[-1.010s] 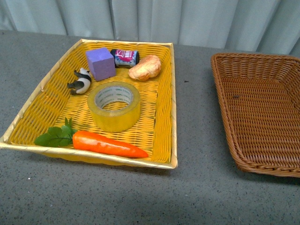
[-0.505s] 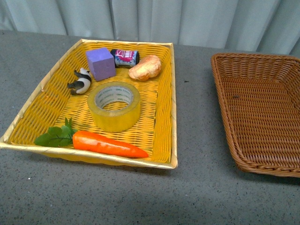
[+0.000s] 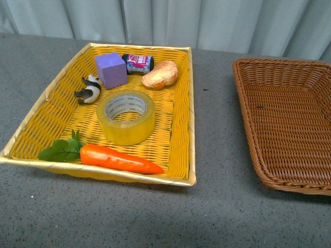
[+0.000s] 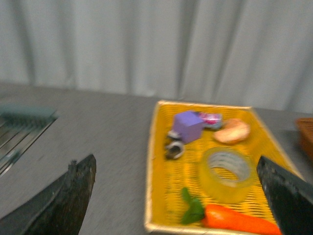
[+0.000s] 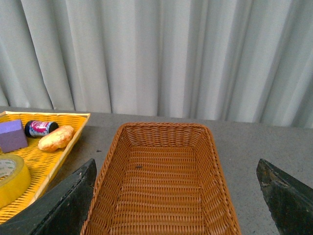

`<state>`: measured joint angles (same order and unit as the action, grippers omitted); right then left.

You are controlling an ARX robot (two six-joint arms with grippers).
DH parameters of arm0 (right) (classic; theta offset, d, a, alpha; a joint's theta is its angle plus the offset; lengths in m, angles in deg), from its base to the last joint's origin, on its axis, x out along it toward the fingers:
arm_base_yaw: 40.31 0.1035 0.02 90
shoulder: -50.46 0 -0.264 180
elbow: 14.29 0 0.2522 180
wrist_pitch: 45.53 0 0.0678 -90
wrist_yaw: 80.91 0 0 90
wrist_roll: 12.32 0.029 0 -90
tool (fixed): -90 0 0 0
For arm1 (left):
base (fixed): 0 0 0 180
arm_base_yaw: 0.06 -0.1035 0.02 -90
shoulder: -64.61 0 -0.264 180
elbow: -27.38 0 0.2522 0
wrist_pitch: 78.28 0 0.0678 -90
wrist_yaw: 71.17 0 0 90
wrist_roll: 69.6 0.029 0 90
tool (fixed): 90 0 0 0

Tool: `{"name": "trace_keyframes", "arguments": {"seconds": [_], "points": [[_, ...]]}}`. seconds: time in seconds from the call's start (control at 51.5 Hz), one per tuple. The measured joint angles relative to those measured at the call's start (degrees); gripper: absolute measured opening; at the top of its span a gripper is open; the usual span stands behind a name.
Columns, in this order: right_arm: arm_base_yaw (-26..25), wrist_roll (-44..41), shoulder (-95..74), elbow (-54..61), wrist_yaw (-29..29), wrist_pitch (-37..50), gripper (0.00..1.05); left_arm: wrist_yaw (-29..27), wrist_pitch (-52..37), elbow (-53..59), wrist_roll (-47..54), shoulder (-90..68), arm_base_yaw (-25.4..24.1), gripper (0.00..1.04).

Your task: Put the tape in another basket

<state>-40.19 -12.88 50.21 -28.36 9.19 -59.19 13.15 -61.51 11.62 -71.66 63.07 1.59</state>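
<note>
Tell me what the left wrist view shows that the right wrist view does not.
Only the left wrist view: the carrot and the panda figure. Only the right wrist view: the empty inside of the brown basket; the left one catches just its edge. Both: the tape, the purple block and the bread roll in the yellow basket.

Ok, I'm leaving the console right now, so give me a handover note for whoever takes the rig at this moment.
Left gripper: open, empty, facing the yellow basket.
Right gripper: open, empty, facing the brown basket.
Tape lies flat in the yellow basket, between carrot and purple block.
Done: nothing yet.
Left: grasp tape, carry it to the brown basket, release.
</note>
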Motion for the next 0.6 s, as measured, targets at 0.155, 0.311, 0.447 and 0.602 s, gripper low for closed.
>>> {"name": "trace_keyframes", "arguments": {"seconds": [0.155,0.311,0.447,0.602], "points": [[0.0,0.0,0.0,0.0,0.0,0.0,0.96,-9.2,0.9,-3.2,-8.1,-15.5,-0.5,0.98],[0.0,0.0,0.0,0.0,0.0,0.0,0.96,-3.0,-16.1,-8.7,-9.9,-35.7,-2.0,0.98],[0.0,0.0,0.0,0.0,0.0,0.0,0.96,0.4,-24.9,-16.7,-10.0,-55.1,-1.4,0.98],[0.0,0.0,0.0,0.0,0.0,0.0,0.96,5.5,-17.4,-27.9,-8.9,-73.5,1.6,0.98]]}}
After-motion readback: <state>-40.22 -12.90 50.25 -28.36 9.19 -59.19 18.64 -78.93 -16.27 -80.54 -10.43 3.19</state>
